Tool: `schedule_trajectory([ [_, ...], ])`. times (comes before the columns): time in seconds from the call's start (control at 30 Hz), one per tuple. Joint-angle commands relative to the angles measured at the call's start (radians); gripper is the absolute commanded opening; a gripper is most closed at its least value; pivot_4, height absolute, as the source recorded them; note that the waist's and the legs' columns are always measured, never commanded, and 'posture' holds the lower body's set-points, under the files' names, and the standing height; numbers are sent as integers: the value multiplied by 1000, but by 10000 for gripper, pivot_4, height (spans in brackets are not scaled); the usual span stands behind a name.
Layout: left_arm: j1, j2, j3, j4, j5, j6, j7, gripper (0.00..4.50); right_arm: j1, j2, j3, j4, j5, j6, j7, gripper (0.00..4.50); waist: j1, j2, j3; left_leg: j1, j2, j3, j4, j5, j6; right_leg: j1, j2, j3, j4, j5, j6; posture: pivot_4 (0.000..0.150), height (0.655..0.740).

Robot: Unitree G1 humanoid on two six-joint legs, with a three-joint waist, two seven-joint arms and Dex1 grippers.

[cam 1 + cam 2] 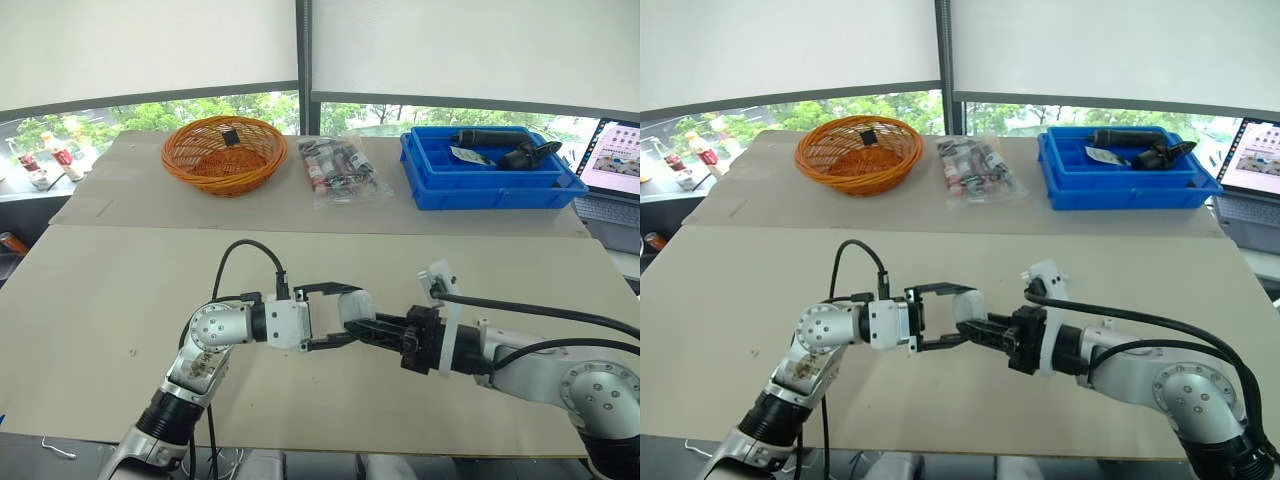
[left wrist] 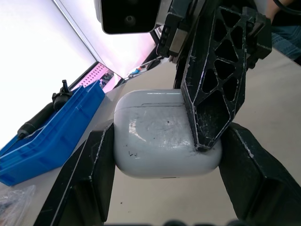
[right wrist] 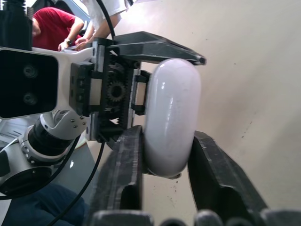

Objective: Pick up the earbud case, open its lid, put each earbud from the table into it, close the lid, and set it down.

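Note:
The white earbud case [image 2: 155, 139] hangs above the near middle of the table [image 1: 120, 300], its lid closed, with a thin seam running near one end. My left gripper [image 2: 167, 162] is shut on it, one black finger [image 2: 94, 179] pressed on each side. My right gripper [image 3: 170, 162] comes in from the opposite side and is also shut on the case [image 3: 171, 108], crossing the left one's grip. In the head views the two grippers meet at the case [image 1: 356, 306], a little above the tabletop.
At the back of the table stand an orange wicker basket [image 1: 224, 150], a clear bag of small items [image 1: 340, 170] and a blue bin [image 1: 485, 175] holding a dark tool. A laptop [image 1: 618, 160] sits at the far right. A person in a red shirt [image 3: 56, 28] is behind me.

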Motion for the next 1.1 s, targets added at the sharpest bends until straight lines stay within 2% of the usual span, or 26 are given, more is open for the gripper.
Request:
schedule_trajectory([
  [0.03, -6, -10, 5, -14, -16, -23, 22, 25832, -6, 1, -3, -11, 20, -11, 7, 7457, 0, 0, 0, 0, 0, 0, 0, 0, 0, 0, 0, 0, 0, 0, 0, 1500, 7114],
  [0.27, 2, -17, 5, -2, -16, -38, 31, 25832, -20, 5, 5, 2, 5, -5, 24, 7457, 0, 0, 0, 0, 0, 0, 0, 0, 0, 0, 0, 0, 0, 0, 0, 1500, 7114],
  [0.33, -1, -10, 11, 8, -17, -42, 28, 36106, -27, -1, 6, 8, -2, 1, 34, 7457, 0, 0, 0, 0, 0, 0, 0, 0, 0, 0, 0, 0, 0, 0, 0, 1500, 7114],
  [0.4, -5, 3, 23, 26, -2, -41, 38, 43310, -38, -12, 7, 12, -19, 8, 48, 7457, 0, 0, 0, 0, 0, 0, 0, 0, 0, 0, 0, 0, 0, 0, 0, 1500, 7114],
  [0.43, -8, 12, 27, 36, 6, -34, 40, 45000, -43, -17, 7, 14, -28, 12, 56, 7457, 0, 0, 0, 0, 0, 0, 0, 0, 0, 0, 0, 0, 0, 0, 0, 1500, 7114],
  [0.53, -11, 64, 30, 61, -15, 54, 5, 45000, -65, -45, 5, 18, -68, 27, 91, 7457, -3, 0, 0, 0, 0, 0, 0, 0, 0, 0, 0, 0, 0, 0, 0, 1500, 7114],
  [0.67, -25, 168, 19, 44, -84, 396, -71, 45000, -133, -179, 72, -26, -319, 56, 245, 7457, -6, 1, 1, -1, 0, 0, 0, 0, 0, -2, 0, 0, 1, 0, 0, 1500, 7114],
  [0.77, -71, 232, -17, -43, -124, 643, -128, 45000, -192, -308, 214, -76, -606, -1, 399, 7457, -6, 2, 2, -3, 0, 0, -1, 0, 0, -5, 0, 0, 1, 0, 0, 1500, 7114],
  [0.83, -103, 250, -36, -96, -146, 735, -160, 45000, -224, -369, 303, -90, -778, -58, 488, 7457, -4, 3, 2, -10, 0, -1, 1, 0, 0, -13, 0, -1, 3, 0, 0, 1500, 7114],
  [0.93, -153, 241, -76, -121, -122, 778, -172, 45000, -251, -403, 378, -82, -951, -128, 586, 7457, -3, 3, 2, -16, 0, -1, 6, 0, 0, -16, 0, -1, 4, 0, 0, 1500, 7114],
  [1.1, -211, 182, -133, -91, -62, 738, -156, 45000, -267, -363, 393, -63, -1071, -157, 673, 7457, -3, 3, 3, -16, 0, -1, 8, 0, 0, -16, 1, -1, 5, 0, 0, 1500, 7114],
])
